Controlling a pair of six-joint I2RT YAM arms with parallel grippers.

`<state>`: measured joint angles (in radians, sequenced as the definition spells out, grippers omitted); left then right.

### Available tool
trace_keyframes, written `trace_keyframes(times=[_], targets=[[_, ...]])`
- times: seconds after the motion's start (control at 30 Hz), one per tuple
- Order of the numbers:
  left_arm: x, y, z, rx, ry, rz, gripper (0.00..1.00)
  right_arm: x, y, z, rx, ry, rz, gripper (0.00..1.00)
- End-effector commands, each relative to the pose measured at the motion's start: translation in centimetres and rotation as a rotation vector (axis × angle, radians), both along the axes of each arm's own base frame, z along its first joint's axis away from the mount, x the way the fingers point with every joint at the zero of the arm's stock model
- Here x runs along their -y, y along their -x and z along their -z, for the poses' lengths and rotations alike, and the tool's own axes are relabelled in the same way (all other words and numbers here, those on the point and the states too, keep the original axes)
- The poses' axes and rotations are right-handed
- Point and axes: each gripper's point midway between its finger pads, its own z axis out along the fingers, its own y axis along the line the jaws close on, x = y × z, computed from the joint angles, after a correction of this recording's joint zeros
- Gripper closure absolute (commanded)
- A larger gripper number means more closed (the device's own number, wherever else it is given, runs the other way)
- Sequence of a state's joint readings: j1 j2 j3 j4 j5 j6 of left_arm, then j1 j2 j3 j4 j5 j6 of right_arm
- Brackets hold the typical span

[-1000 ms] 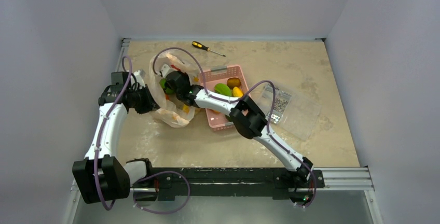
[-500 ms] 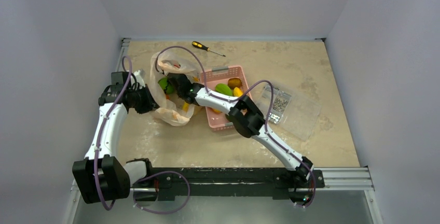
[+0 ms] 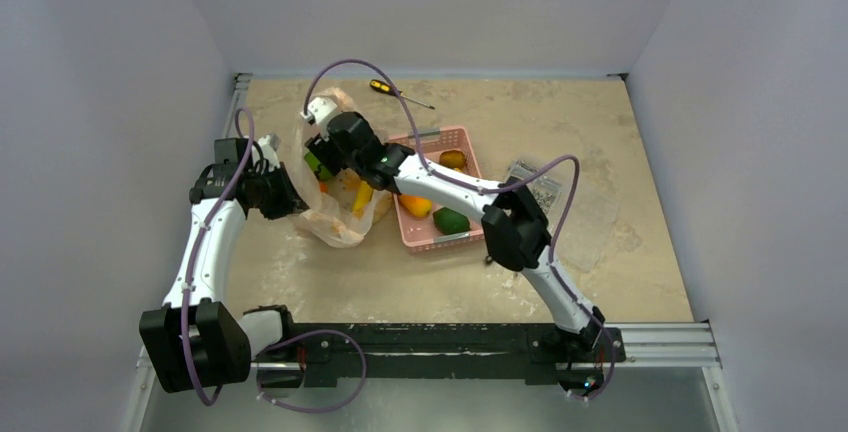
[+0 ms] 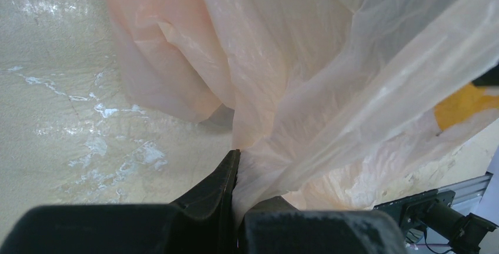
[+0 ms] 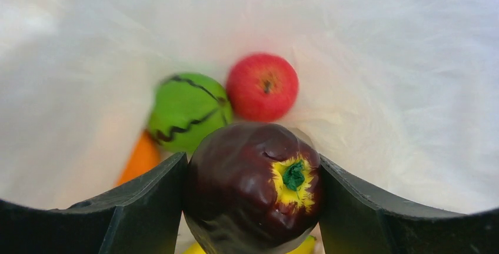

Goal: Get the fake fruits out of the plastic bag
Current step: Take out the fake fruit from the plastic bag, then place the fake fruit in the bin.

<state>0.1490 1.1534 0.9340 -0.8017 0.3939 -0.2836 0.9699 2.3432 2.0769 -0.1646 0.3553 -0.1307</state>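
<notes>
1. Peach-tinted crinkly film marks the plastic bag [image 3: 335,220] in the top view, slumped on the beige table [image 3: 620,272] just left of the pink basket [image 3: 425,136]; the left gripper [image 3: 290,197] meets the bag's left edge; the right gripper [image 3: 318,152] hangs over the bag's open mouth, its arm crossing above the basket; what it carries cannot be told apart from the black fingers here; a green round fruit [image 3: 318,165] shows just beneath it and yellow bananas [image 3: 362,197] show through the film; a stubby orange fruit [image 3: 417,205], a flat green fruit [image 3: 451,220] and a brown fruit [image 3: 452,159] lie in the basket; a screwdriver [image 3: 400,93] lies near the far edge and a clear packet [image 3: 565,207] to the right of the basket
2. Left wrist view: the left gripper [image 4: 238,207] is pressed together on a gathered fold of the plastic bag [image 4: 329,89], film pinched between its black fingers [image 4: 212,189]; an orange-yellow patch [image 4: 465,104] shows on the bag at the right; bare table [image 4: 59,119] lies to the left
3. Right wrist view: the right gripper [image 5: 253,171] clamps a dark purple-brown fruit [image 5: 235,189], its yellow-green stem end facing the camera, one finger [image 5: 141,207] against each flank; below, inside the bag [image 5: 382,60], rest a red apple [image 5: 262,86] touching the green round fruit [image 5: 187,112], with an orange [image 5: 140,157] partly hidden at the left
</notes>
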Motion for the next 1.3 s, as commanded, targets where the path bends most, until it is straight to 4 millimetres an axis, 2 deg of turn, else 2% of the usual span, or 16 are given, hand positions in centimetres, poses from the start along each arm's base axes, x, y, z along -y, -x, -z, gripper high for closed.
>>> trace_keyframes(times=[0.0, 0.23, 0.37, 0.43, 0.7, 0.97, 1.03, 1.13, 1.27], targets=[[0.3, -0.2, -0.3, 0.032, 0.001, 0.030, 1.00, -2.1, 3.6, -5.4, -0.111, -0.232, -0.116, 0.98], [0.5, -0.2, -0.4, 0.037, 0.007, 0.036, 1.00, -2.7, 6.8, -9.6, -0.190, -0.323, -0.240, 1.00], [0.6, -0.1, -0.5, 0.047, 0.009, 0.040, 1.00, -2.0, 8.4, -12.2, -0.214, -0.373, -0.271, 1.00], [0.6, -0.2, -0.6, 0.052, 0.011, 0.038, 1.00, -1.4, 9.4, -14.1, -0.214, -0.404, -0.296, 1.00], [0.7, -0.2, -0.7, 0.068, 0.017, 0.043, 1.00, 2.1, 13.8, -18.3, -0.229, -0.459, -0.380, 1.00], [0.8, -0.2, -0.9, 0.084, 0.020, 0.052, 1.00, 6.8, 20.2, -21.8, -0.258, -0.584, -0.533, 1.00], [0.9, -0.2, -0.9, 0.086, 0.019, 0.055, 1.00, 8.3, 20.3, -21.8, -0.238, -0.589, -0.495, 1.00], [1.0, -0.2, -1.1, 0.093, 0.023, 0.060, 1.00, 11.6, 18.6, -20.2, -0.178, -0.560, -0.331, 1.00], [1.1, -0.2, -1.1, 0.098, 0.032, 0.067, 1.00, 16.1, 16.0, -16.4, -0.133, -0.488, -0.092, 1.00]])
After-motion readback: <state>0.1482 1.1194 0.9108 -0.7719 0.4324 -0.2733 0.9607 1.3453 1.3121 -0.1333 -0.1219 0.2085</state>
